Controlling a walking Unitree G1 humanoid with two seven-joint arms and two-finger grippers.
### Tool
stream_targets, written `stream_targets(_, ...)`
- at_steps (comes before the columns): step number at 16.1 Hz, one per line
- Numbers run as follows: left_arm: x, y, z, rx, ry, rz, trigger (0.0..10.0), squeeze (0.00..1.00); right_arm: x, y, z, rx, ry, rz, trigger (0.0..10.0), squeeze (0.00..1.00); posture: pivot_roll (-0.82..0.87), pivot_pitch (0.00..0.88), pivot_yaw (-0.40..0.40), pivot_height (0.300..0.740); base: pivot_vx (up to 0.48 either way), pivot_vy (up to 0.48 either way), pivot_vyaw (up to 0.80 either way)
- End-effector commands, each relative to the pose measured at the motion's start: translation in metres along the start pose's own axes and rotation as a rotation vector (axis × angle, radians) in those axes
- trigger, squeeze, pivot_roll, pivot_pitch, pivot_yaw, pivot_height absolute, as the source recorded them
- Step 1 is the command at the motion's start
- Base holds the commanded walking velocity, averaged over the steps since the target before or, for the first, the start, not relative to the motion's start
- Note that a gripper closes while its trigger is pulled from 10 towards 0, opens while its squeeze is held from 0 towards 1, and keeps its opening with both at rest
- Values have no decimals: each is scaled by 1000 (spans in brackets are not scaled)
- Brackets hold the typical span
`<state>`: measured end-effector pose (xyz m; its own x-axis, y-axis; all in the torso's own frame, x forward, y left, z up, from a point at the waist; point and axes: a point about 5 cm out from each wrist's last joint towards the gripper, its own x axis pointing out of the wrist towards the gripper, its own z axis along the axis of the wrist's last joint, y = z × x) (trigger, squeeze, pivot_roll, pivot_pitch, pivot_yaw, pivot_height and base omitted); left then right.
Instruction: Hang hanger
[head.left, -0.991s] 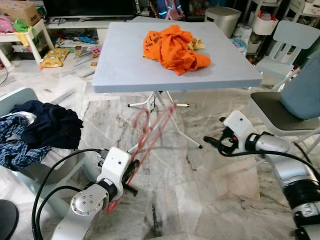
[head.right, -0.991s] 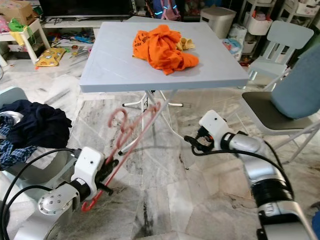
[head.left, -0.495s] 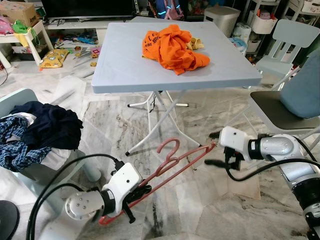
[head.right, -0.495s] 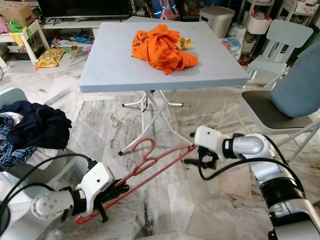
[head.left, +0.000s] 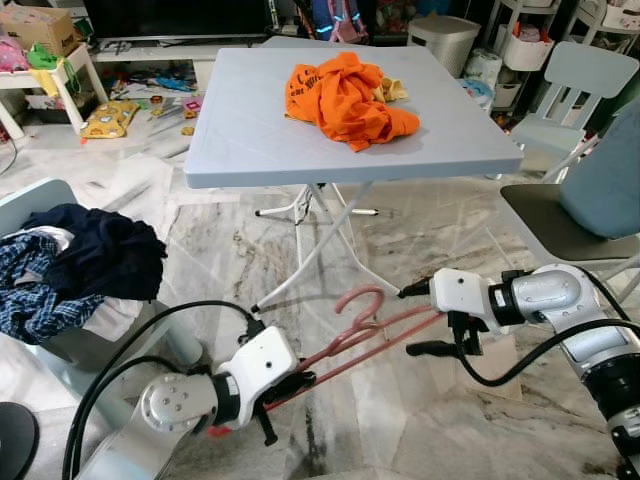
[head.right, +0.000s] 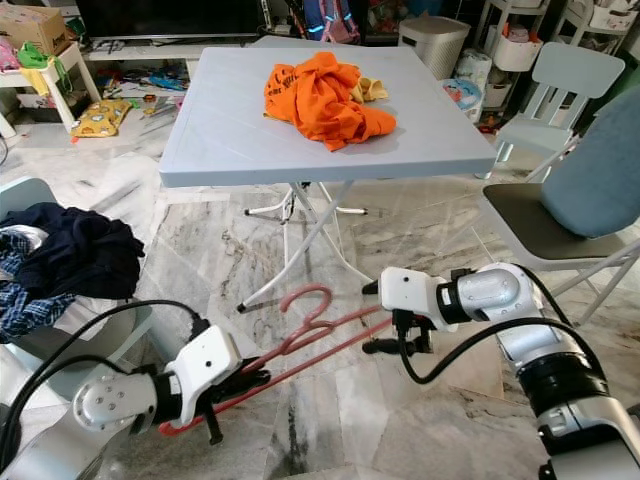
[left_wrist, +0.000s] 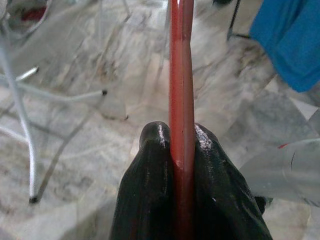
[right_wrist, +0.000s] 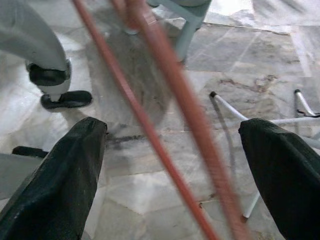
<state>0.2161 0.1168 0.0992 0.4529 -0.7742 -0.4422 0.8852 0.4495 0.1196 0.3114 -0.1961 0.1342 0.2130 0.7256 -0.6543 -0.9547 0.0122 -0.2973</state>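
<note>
A red plastic hanger (head.left: 345, 335) lies slanted low over the marble floor, its hook curling upward in front of the table legs. My left gripper (head.left: 290, 385) is shut on the lower end of the hanger; the left wrist view has the red bar (left_wrist: 181, 75) pinched between both black fingers (left_wrist: 150, 160). My right gripper (head.left: 418, 320) is open at the hanger's far end, one finger above the bars and one below. In the right wrist view the red bars (right_wrist: 165, 60) run between the spread fingers (right_wrist: 70, 165), without touching them.
A grey folding table (head.left: 260, 140) stands ahead with an orange shirt (head.left: 345, 95) heaped on it. A chair (head.left: 560, 220) with a blue cushion is at the right. A pale seat at the left holds dark clothes (head.left: 90, 255). Toys and shelves clutter the back.
The hanger has swung from nearly upright down to a low slant. My right gripper came in from the right and now straddles the hanger's far end. My left gripper keeps its hold.
</note>
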Motion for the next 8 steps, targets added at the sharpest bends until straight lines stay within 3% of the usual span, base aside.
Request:
stream_targets(1, 0, 2, 2, 9, -29, -21, 10000, 0, -6, -3, 5, -43, 26, 31, 10000, 0, -34, 27, -29, 740, 0, 0, 0)
stream_targets(4, -4, 8, -6, 81, 2, -85, 10000, 0, -10, -4, 1, -77, 94, 47, 10000, 0, -44, 25, -12, 740, 0, 0, 0)
stream_targets(8, 3, 27, -3, 101, -12, -104, 10000, 0, -20, -5, -3, -101, 182, 60, 10000, 0, -70, 25, 15, 740, 0, 0, 0)
